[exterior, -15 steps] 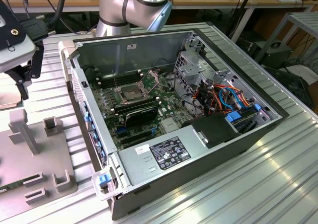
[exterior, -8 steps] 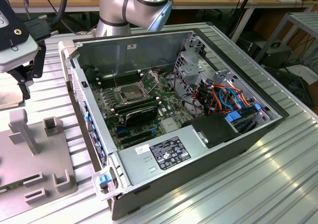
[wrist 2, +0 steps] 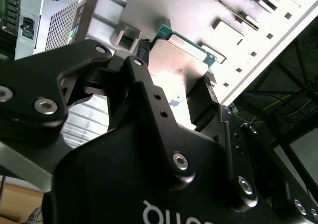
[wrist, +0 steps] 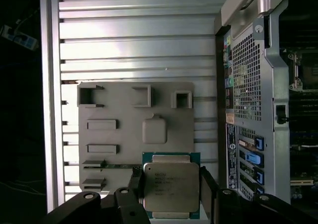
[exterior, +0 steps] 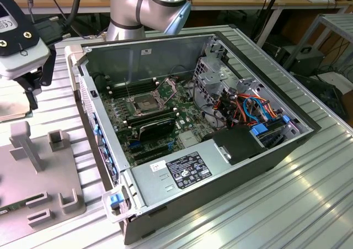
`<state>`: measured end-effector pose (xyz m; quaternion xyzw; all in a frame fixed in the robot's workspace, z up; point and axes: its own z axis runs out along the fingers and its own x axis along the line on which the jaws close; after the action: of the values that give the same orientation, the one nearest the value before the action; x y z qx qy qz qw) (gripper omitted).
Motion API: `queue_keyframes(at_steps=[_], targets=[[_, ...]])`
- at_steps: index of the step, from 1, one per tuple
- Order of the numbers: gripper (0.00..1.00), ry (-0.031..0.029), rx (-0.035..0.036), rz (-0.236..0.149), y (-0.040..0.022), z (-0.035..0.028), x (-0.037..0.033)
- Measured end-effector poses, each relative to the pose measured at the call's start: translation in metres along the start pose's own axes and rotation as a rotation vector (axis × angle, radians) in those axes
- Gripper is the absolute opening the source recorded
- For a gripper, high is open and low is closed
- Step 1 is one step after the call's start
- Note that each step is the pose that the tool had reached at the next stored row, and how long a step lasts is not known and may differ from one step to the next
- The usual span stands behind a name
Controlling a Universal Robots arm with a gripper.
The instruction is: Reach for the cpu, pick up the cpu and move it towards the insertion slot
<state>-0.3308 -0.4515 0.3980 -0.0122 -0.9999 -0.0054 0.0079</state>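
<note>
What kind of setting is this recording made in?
Probably a robotics lab or workshop bench: an opened computer case lies on a ribbed aluminium table, a grey parts fixture beside it, wooden benches with cables behind. The gripper holds the cpu.

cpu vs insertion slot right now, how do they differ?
The cpu sits between the fingers of the gripper, outside the computer case; the insertion slot is fixed on the motherboard inside it. The cpu shows a pale metal lid on a green edge; the insertion slot shows a silvery frame around a dark centre. Both are square.
</note>
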Motion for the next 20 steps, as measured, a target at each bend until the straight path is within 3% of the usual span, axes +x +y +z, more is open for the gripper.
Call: queue_keyframes(at_steps=[20], targets=[[0.55,0.0000,0.0000,0.000,0.0002,-0.0001,-0.0084]])
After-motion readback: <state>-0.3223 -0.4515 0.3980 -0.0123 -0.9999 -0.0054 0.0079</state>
